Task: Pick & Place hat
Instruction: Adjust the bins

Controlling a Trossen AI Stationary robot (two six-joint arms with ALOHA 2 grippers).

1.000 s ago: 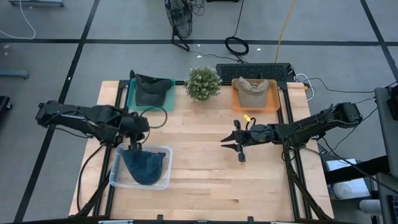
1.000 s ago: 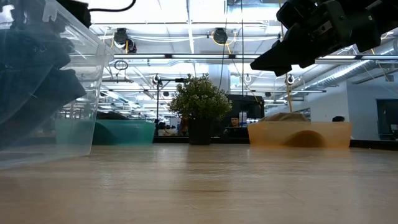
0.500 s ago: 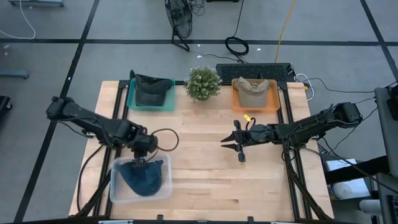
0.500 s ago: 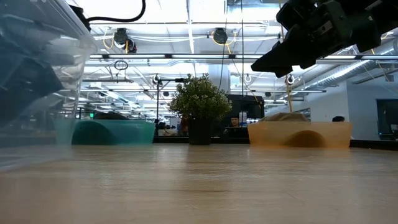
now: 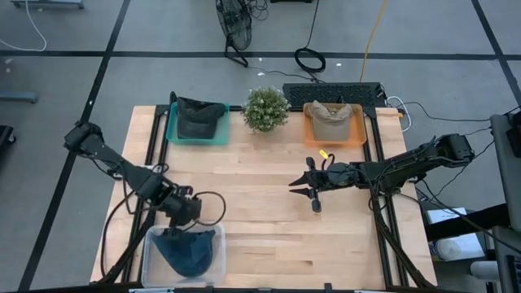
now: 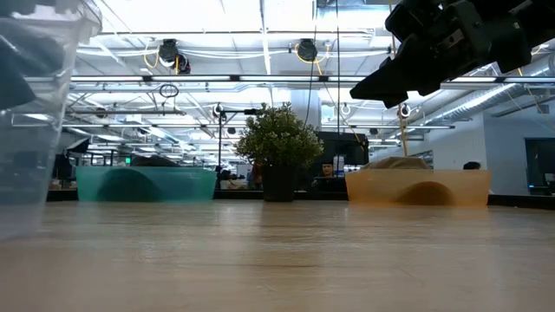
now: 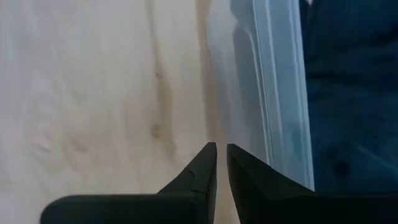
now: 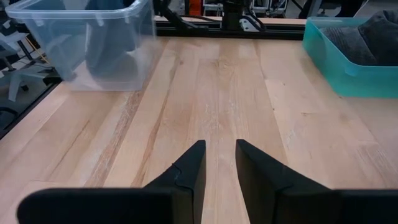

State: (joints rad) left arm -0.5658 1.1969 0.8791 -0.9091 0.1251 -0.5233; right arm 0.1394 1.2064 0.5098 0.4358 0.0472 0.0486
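A clear plastic bin [image 5: 151, 259] stands at the table's near left with a dark blue hat [image 5: 189, 252] lying inside it. My left gripper [image 5: 186, 218] points steeply down at the bin's far rim, its fingers [image 7: 208, 165] almost together. In the left wrist view the bin's wall [image 7: 273, 93] and the blue hat [image 7: 348, 93] lie beside that gripper [image 7: 222, 158]. My right gripper [image 5: 303, 189] hovers above the table's middle, nearly level, with a narrow empty gap between its fingers [image 8: 221, 162]. The low view shows the bin [image 6: 35, 104] at the left. My left gripper meets the clear bin at its far rim [image 7: 249, 124], coming from above and slanting toward the near edge. The rim's edge runs into the narrow gap between the two fingers. I cannot tell whether the bin's bottom rests on the table.
A teal bin [image 5: 198, 120] with a dark grey hat stands at the far left. A potted plant [image 5: 265, 108] stands at the far middle. An orange bin [image 5: 334, 124] with a tan hat stands at the far right. Bare wood [image 5: 260, 236] lies between the arms.
My left gripper has swung toward the table's near edge and a little down, rolling as it went. The clear bin with the blue hat has gone along with it toward the near edge.
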